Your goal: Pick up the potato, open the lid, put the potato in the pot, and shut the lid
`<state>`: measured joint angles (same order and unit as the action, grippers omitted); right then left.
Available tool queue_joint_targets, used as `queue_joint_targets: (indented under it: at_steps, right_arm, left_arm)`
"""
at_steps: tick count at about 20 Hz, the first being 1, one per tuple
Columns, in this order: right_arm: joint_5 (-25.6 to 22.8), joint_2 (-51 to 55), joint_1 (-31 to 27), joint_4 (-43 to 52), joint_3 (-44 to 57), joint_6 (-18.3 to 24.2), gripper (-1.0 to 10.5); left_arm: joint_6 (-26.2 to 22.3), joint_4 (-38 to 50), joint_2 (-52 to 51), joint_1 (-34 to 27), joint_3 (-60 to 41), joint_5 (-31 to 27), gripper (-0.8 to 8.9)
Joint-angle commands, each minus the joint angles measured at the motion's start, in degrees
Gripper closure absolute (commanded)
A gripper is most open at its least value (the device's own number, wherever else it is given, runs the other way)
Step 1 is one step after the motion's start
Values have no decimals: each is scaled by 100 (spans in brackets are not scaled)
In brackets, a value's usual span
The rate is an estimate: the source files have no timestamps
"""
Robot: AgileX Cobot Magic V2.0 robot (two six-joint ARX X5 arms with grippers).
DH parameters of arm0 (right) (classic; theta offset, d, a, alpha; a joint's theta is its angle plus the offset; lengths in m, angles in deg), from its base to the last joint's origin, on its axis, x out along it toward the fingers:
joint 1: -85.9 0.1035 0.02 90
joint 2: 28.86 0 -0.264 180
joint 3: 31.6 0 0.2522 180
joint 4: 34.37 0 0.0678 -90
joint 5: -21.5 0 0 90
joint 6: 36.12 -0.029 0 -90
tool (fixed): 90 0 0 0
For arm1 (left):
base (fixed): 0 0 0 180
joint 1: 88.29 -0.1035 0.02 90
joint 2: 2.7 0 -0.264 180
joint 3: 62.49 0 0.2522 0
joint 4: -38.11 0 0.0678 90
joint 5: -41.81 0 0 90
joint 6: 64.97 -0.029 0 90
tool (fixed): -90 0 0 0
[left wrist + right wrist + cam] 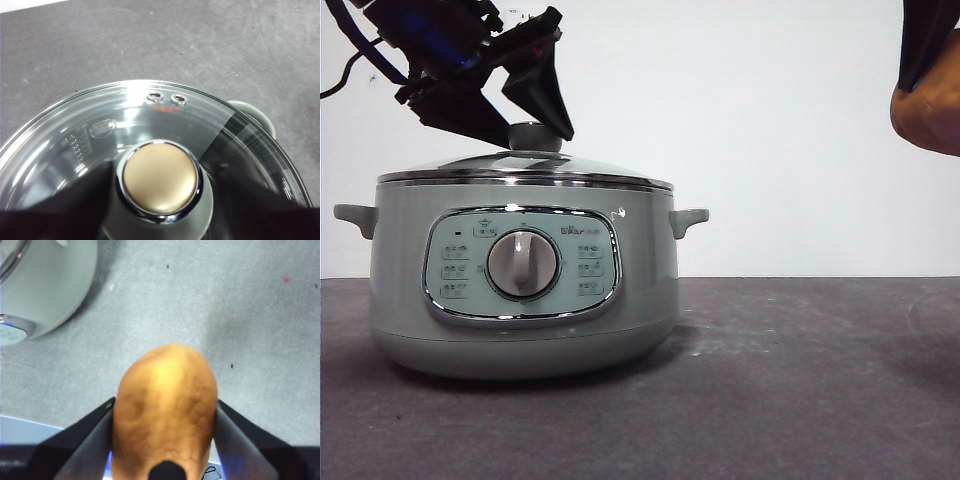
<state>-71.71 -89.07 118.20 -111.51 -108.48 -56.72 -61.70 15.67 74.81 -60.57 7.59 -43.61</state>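
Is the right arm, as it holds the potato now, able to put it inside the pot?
Probably not yet. The glass lid sits closed on the pot, blocking its opening. The right gripper holds the potato in the air beside the pot. The left gripper is at the lid's knob.

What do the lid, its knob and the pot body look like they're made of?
Lid: clear glass, since the inside shows through, with a shiny steel rim. Knob: satin golden cap in a chrome ring on a pale green, probably plastic base. Pot: smooth matte sage shell, plastic or painted metal; cannot tell.

potato (928, 120) cut off by the front view's right edge.
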Motion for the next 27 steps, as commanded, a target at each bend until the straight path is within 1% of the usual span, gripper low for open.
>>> queue_joint_targets:
  at_steps: [1, 8, 11, 14, 15, 17, 18, 20, 22, 25, 27]
  right_arm:
    - [-20, -4, 9, 48, -7, -52, 918]
    - [-17, -4, 9, 273, -7, -52, 918]
    - [-7, -7, 9, 625, -7, -50, 918]
    - [31, -50, 9, 1075, -7, 4, 919]
    - [98, -96, 15, 1257, -7, 107, 924]
    - [483, -249, 20, 1609, -7, 236, 959]
    - [636, -363, 31, 1814, -7, 251, 959]
    - [778, -675, 151, 2218, -24, 271, 959]
    - [776, -1102, 358, 2406, -208, 343, 959]
    - [765, -1912, 669, 2437, -868, 590, 959]
    - [761, -2509, 839, 2439, -1451, 811, 959]
  left_arm:
    - [-210, 42, 20, 11, 11, -9, 821]
    - [-208, 92, -153, 7, 96, -9, 822]
    - [-210, -15, -527, 7, 291, -9, 822]
    - [-216, -391, -1056, 7, 566, -13, 822]
    - [-273, -566, -1287, 7, 654, -15, 822]
    - [-361, -940, -1722, 7, 804, -155, 822]
    - [-380, -1154, -1961, 7, 870, -267, 822]
    - [-492, -1499, -2503, 7, 903, -457, 822]
    - [-492, -1832, -3021, 7, 903, -678, 822]
    - [-490, -2269, -3696, 7, 903, -999, 822]
    - [-485, -2468, -4118, 7, 903, -1062, 822]
